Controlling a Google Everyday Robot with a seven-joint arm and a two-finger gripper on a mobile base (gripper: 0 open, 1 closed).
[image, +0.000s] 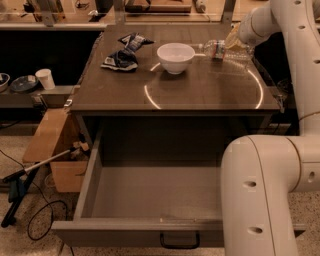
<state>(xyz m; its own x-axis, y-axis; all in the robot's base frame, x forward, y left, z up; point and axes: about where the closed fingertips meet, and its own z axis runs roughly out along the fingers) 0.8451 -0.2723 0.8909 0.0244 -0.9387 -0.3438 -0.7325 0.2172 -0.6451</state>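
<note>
Gripper (234, 39) sits over the far right of the table top (200, 95), about 2 o'clock from the table's centre, at the base end of a clear plastic bottle (219, 50). Cannot tell whether the claw is open, closed or clamped on the bottle; arm housing and glare cover the contact. Bottle lies on its side, cap end toward 9 o'clock, near the white bowl (175, 56) but apart from it. Bowl stands upright at 12 o'clock from table centre. Crumpled dark blue bag (121, 58) lies at 10 o'clock, well apart from the bottle. Drawer (150, 197) under the table top is pulled out toward 6 o'clock. Paper cup (46, 78) stands on a low shelf off the table's 9 o'clock side, cardboard box (50, 145) below it.
</note>
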